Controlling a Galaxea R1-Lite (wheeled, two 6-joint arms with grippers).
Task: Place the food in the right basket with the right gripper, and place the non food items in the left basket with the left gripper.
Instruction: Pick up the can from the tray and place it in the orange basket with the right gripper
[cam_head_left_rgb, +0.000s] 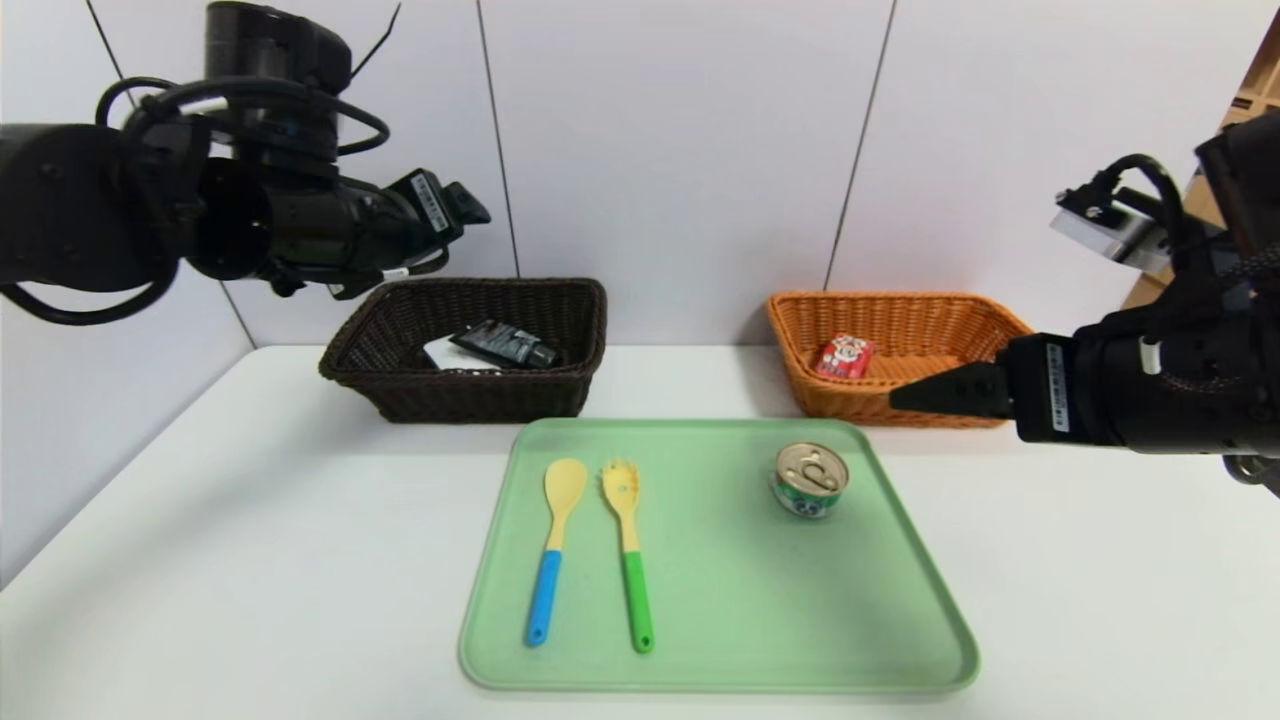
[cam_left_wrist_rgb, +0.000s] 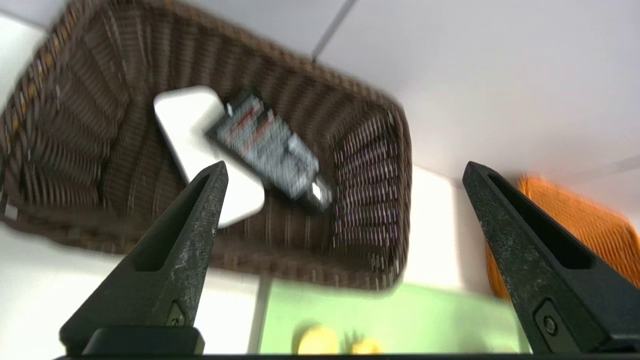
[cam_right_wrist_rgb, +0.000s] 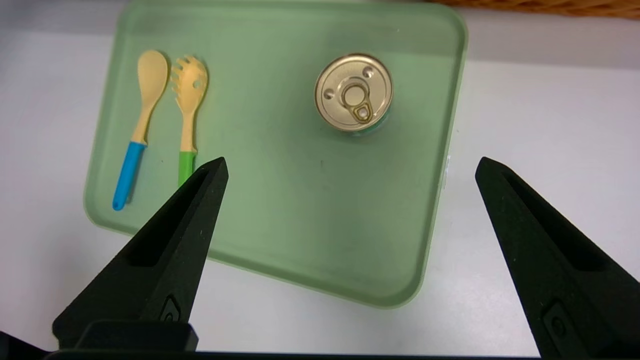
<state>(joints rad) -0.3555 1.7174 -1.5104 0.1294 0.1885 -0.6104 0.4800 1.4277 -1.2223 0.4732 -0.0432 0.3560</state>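
Nearest on the white surface (cam_head_left_rgb: 250, 560) lies the pale green tray (cam_head_left_rgb: 720, 640). At its 9 o'clock side the yellow spoon with blue handle (cam_head_left_rgb: 552, 550) and the yellow fork with green handle (cam_head_left_rgb: 627, 548) lie side by side, close but apart, bowl and tines pointing to 12 o'clock. Toward the tray's 2 o'clock the short round tin (cam_head_left_rgb: 809, 480) stands upright, gold pull-tab lid on top. Just past the tin, at about 3 o'clock of the scene, the right pincer (cam_right_wrist_rgb: 350, 170) hovers above the tray's edge, its pointed fingers spread wide with nothing between them; its wrist view looks down at a slant on the tin (cam_right_wrist_rgb: 353, 92). Farther back, off the tray's far corners, sit two baskets. At 1 o'clock, the orange-tan wicker basket (cam_head_left_rgb: 985, 320) holds the small red drink carton (cam_head_left_rgb: 845, 357). At 11 o'clock, the dark brown wicker basket (cam_head_left_rgb: 400, 385) holds the white rounded case (cam_left_wrist_rgb: 195, 145), with the dark cone-shaped tube (cam_left_wrist_rgb: 272, 147) lying across one end of it. The left pincer (cam_left_wrist_rgb: 345, 170) hangs above that basket's near side, fingers wide apart and empty.
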